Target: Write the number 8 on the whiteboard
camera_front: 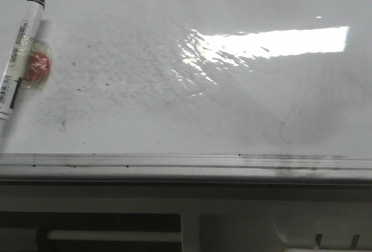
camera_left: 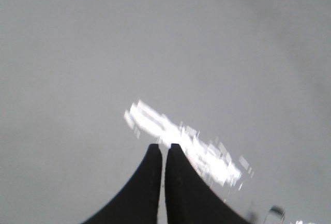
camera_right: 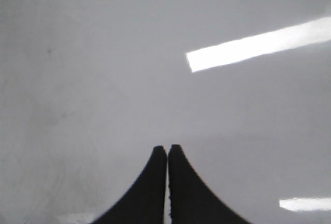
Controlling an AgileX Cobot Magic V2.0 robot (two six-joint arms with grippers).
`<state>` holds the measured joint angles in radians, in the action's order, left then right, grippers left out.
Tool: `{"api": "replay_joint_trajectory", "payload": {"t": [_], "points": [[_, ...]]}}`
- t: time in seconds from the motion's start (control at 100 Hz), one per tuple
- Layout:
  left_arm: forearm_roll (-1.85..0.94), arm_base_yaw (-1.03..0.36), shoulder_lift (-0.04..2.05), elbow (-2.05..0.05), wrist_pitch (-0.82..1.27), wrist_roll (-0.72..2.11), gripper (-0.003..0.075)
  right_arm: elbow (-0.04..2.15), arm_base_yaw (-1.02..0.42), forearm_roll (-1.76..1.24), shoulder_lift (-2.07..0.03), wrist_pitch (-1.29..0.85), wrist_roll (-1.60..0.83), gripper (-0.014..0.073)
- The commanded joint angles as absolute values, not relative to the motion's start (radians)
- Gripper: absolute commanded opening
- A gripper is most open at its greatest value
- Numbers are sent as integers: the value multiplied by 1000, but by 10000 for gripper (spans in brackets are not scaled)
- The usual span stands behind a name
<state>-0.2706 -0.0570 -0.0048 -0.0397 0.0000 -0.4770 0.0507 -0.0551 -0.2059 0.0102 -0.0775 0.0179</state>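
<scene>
The whiteboard (camera_front: 174, 89) fills the front view, glossy white, smudged grey with black specks and a bright rectangular glare. No black number 8 shows on it; only faint grey erased curves. A white marker (camera_front: 20, 51) with a black cap lies at the board's far left, with a small clear packet holding something red (camera_front: 36, 68) taped to it. My left gripper (camera_left: 164, 149) is shut and empty over the board (camera_left: 103, 53). My right gripper (camera_right: 167, 149) is shut and empty over the board (camera_right: 103, 79). Neither gripper shows in the front view.
A pale metal rail (camera_front: 186, 162) runs along the board's near edge. Below it sits a white frame with a horizontal white bar (camera_front: 113, 235) in a dark slot.
</scene>
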Motion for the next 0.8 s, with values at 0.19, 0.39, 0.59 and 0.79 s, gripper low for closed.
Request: {"api": "replay_joint_trajectory", "payload": {"t": [0.19, 0.39, 0.59, 0.79], "points": [[-258, -62, 186, -335, 341, -203, -20, 355, -46, -84, -155, -318, 16, -42], [-423, -130, 422, -486, 492, 106, -14, 513, -46, -15, -311, -436, 16, -42], [-493, -291, 629, -521, 505, 220, 221, 573, -48, -43, -367, -440, 16, 65], [-497, -412, 783, -532, 419, 220, 412, 573, -68, -43, -367, -445, 16, 407]]}}
